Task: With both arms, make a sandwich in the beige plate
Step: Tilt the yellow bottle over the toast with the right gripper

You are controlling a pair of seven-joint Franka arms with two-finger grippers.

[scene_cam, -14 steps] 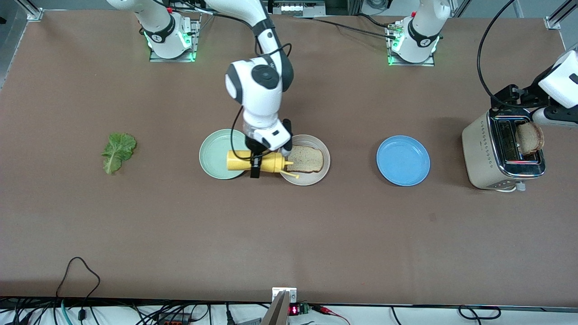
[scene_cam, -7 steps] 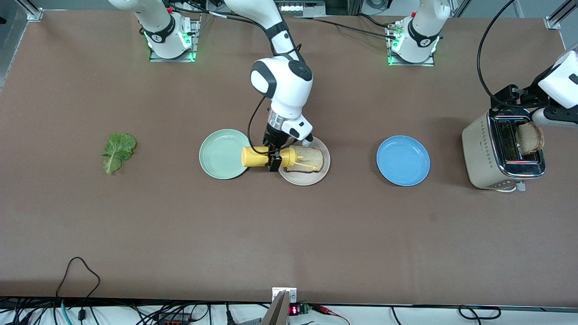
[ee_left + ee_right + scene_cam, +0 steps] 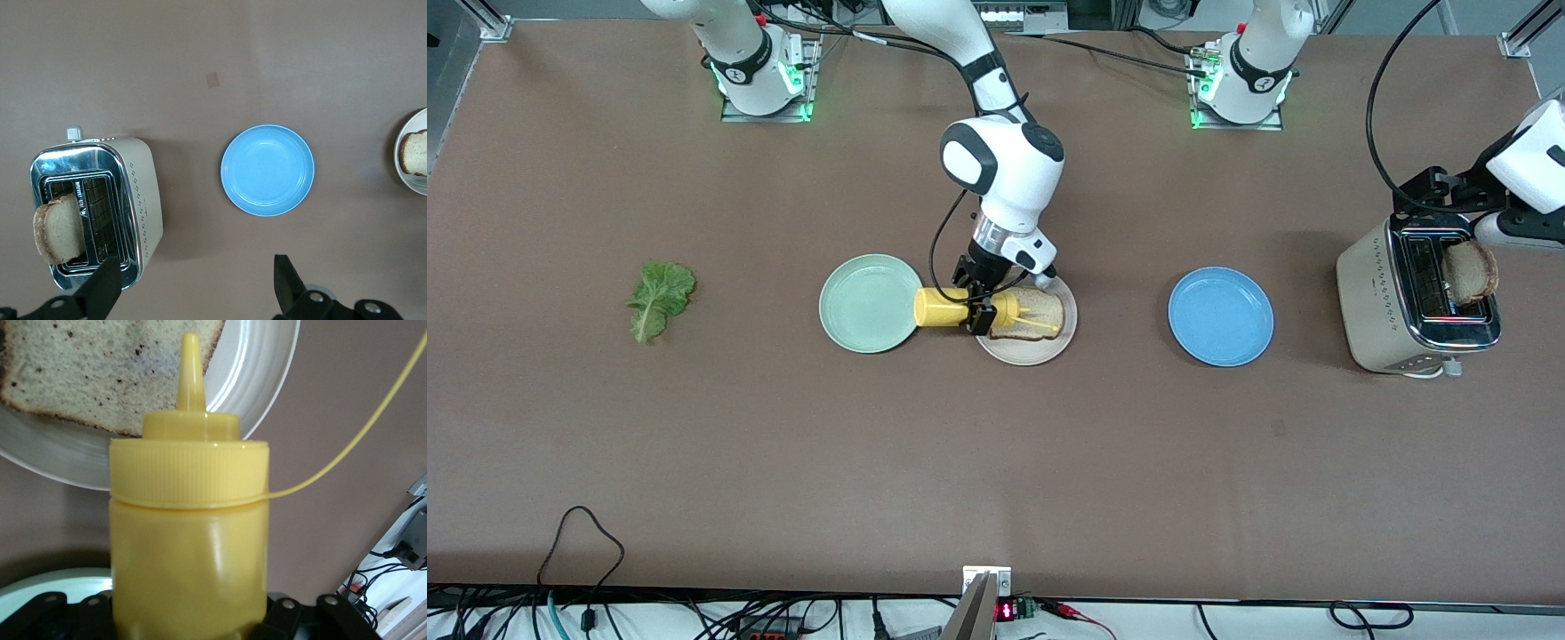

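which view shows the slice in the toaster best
The left wrist view: the bread slice stands clear in the toaster slot. The front view shows it small at the frame's edge; the right wrist view misses it.

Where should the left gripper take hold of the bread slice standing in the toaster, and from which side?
Grip the slice by its crusted top half, which sticks up out of the toaster slot, coming straight down from above. It stands on edge, so the open left gripper should place one finger on each flat face; the slot walls block any approach from the side.
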